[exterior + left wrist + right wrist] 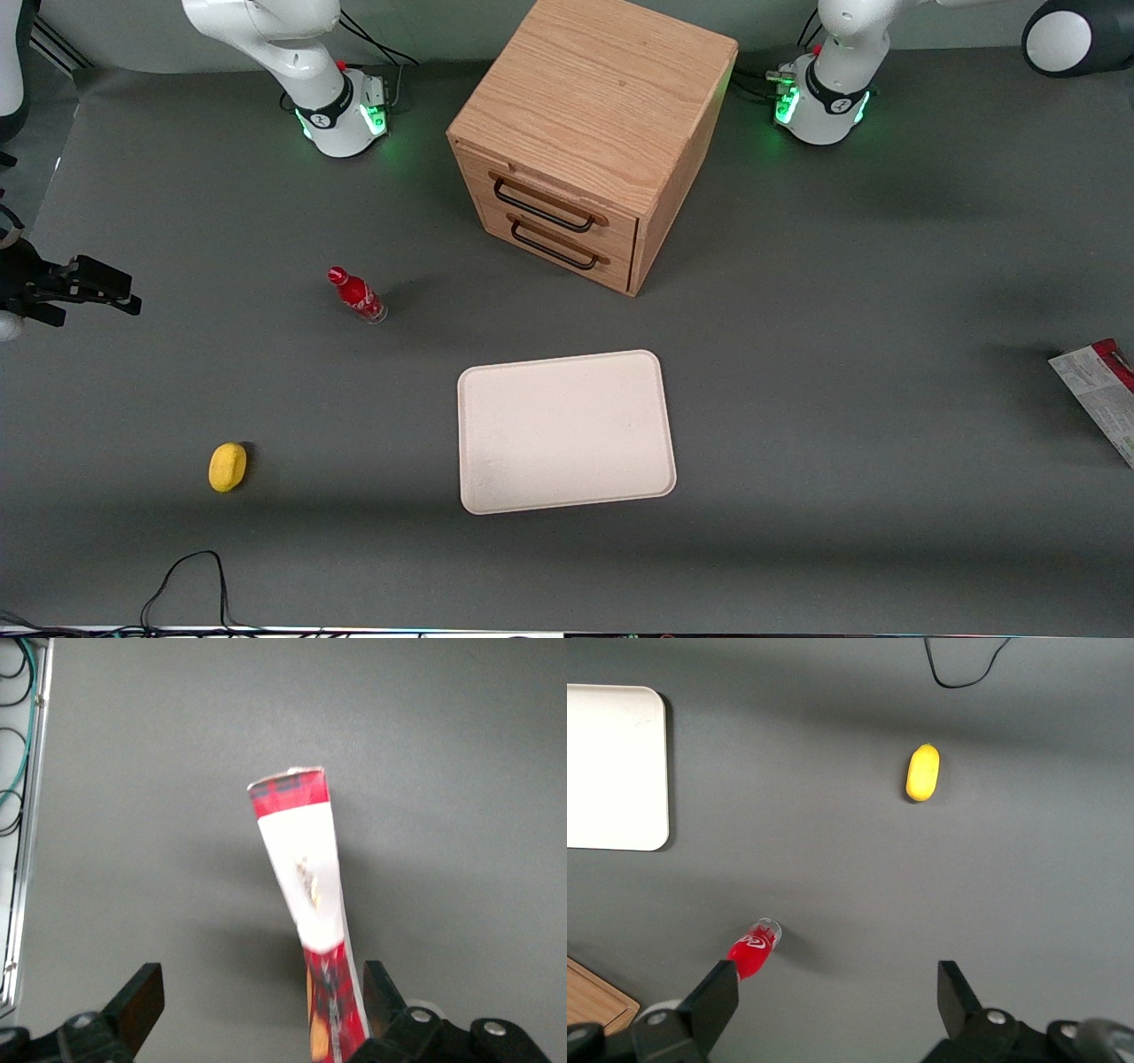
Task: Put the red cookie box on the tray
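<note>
We saw the thin flat red cookie box at the front view's right edge, well apart from the pale cream rectangular tray; our gripper hung above it, fingers spread.

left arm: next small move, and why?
Probably shift the gripper sideways to centre on the red cookie box, then lower and close. The jaws are open and the box lies well below them, nearer one finger, with a wide gap to the other. The tray is bare, so nothing is grasped or placed yet.
</note>
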Robot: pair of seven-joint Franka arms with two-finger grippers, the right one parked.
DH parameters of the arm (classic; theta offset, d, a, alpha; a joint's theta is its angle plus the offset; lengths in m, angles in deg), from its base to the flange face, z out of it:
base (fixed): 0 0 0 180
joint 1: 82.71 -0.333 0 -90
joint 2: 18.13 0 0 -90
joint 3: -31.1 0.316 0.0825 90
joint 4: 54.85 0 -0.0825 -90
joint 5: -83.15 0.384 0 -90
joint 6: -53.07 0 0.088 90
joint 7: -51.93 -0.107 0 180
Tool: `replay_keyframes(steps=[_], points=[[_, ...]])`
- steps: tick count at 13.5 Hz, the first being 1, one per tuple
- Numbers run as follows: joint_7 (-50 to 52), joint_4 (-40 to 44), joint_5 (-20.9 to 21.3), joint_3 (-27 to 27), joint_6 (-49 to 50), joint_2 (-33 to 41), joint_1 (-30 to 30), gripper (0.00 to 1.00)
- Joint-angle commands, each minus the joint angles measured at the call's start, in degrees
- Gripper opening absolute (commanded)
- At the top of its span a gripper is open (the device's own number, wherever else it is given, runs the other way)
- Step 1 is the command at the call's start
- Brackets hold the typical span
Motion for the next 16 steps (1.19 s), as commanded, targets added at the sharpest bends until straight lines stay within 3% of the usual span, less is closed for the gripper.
replay_keyframes(steps=[1, 12, 14, 16], points=[[0.5, 2.4, -0.1, 0.0, 0.0, -2.2, 0.2, 1.0], [3.1, 1.5, -0.2, 0.0, -2.2, -4.5, 2.0, 1.0], [2.5, 1.5, -0.1, 0.0, -2.2, -4.5, 1.8, 0.92], [2.4, 1.1, 0.4, 0.1, -2.1, -4.5, 1.7, 0.75]])
